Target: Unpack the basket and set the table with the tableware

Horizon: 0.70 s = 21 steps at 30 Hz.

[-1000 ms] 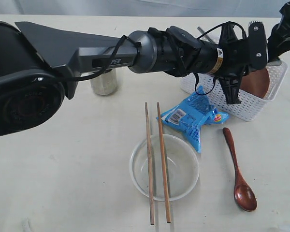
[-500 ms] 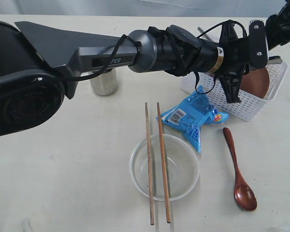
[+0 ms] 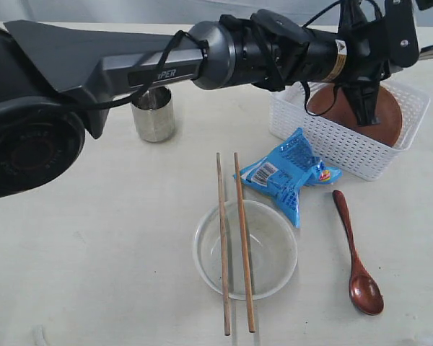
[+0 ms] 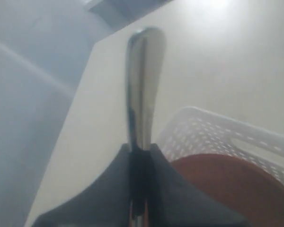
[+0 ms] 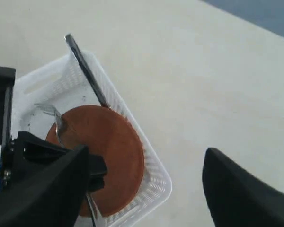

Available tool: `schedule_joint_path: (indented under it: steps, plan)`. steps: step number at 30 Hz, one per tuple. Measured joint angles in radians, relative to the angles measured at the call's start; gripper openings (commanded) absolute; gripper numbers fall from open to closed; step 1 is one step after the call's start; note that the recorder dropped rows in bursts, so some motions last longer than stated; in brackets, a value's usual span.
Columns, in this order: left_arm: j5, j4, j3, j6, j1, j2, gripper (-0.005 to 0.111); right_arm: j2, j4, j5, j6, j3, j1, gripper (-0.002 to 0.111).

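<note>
The white basket [image 3: 332, 144] stands at the right of the table [image 3: 94, 238] and holds the brown plate [image 3: 386, 115]. My left gripper [image 3: 366, 108] hangs over it, shut on a steel fork [image 4: 142, 85] whose handle sticks out past the fingertips [image 4: 158, 156]. The right wrist view shows the fork's tines [image 5: 45, 109] over the plate [image 5: 113, 156], and the knife [image 5: 87, 71] leaning on the basket rim [image 5: 156, 170]. My right gripper [image 5: 146, 189] hovers high above the basket's outer side, wide open and empty.
A blue snack packet [image 3: 285, 173] lies in front of the basket. Two chopsticks [image 3: 243, 245] rest across the off-white bowl [image 3: 274, 245]. The wooden spoon [image 3: 353, 252] lies to the right of the bowl, and the steel cup [image 3: 153, 115] stands at the back left.
My left arm has risen over the basket with the fork in its grip. The right gripper has lifted almost out of the exterior view. More of the plate shows.
</note>
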Motion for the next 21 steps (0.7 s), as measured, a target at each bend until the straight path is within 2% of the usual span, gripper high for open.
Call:
schedule_joint_path:
  steps: [3, 5, 8, 12, 21]
  plan:
    - [0.002, 0.0, -0.009, -0.024, 0.0, -0.016, 0.0, -0.034, 0.0, -0.015, 0.023, 0.0, 0.0, 0.064]
    - [0.002, 0.0, -0.009, -0.043, 0.0, -0.032, 0.0, -0.052, 0.0, -0.019, 0.037, 0.0, 0.0, 0.06]
    - [0.004, 0.0, -0.009, -0.088, 0.0, -0.058, 0.0, -0.08, -0.002, -0.021, 0.074, 0.0, 0.0, 0.039]
    - [0.05, 0.0, -0.009, -0.21, 0.0, -0.113, 0.0, -0.126, -0.035, -0.021, 0.156, 0.0, 0.0, 0.001]
    - [0.185, 0.0, 0.012, -0.413, 0.0, -0.277, 0.0, -0.285, -0.093, -0.022, 0.306, 0.027, 0.0, 0.0]
